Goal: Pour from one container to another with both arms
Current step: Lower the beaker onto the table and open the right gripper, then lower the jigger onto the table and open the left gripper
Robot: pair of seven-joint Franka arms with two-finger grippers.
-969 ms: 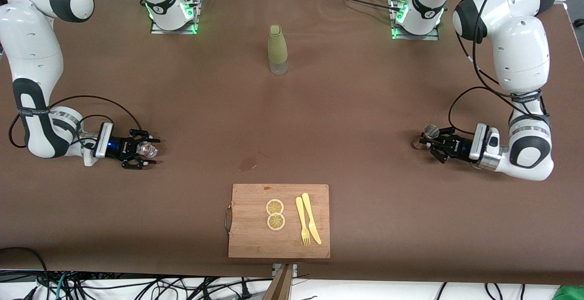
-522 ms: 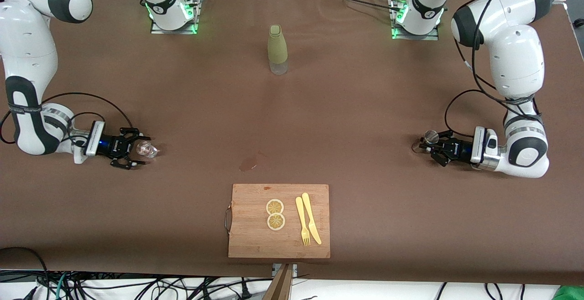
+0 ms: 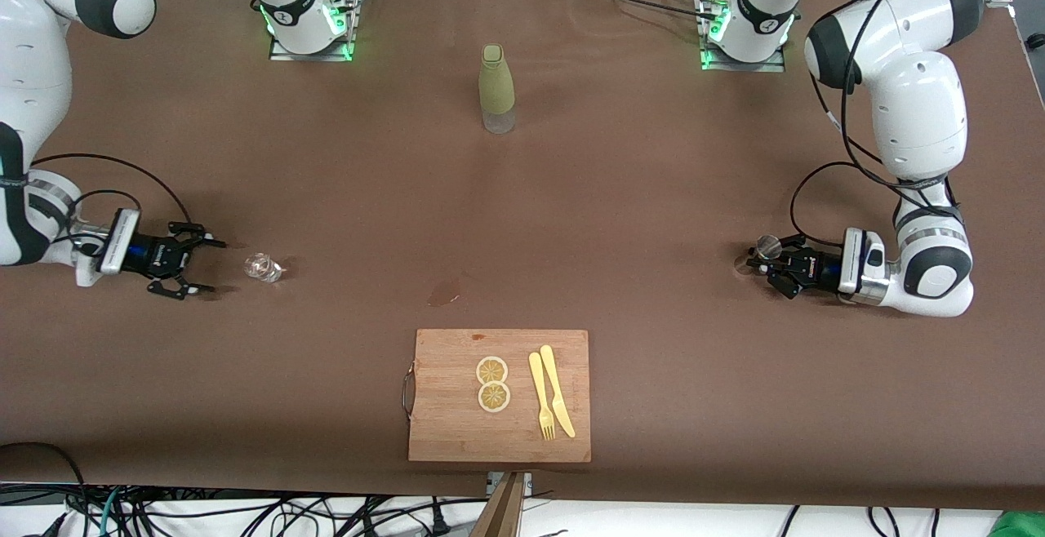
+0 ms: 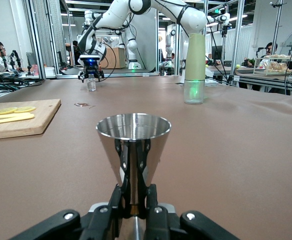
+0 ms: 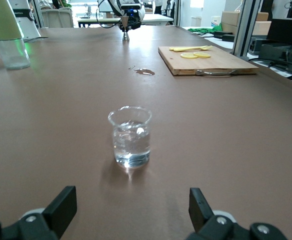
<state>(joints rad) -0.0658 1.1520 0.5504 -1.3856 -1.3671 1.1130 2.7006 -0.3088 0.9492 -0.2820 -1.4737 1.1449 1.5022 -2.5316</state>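
Glass [image 3: 264,267] released; right end effector [image 3: 198,266] withdrawn.

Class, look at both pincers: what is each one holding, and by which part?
The left pincer grips the small silvery hourglass-shaped metal jigger at its narrow waist. The right pincer holds nothing, open and apart from the small clear glass.

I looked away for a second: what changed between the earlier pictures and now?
The right claw let go of the glass and backed away toward its end of the table, open. The glass stayed put. The left claw stays shut on the jigger, which has settled lower.
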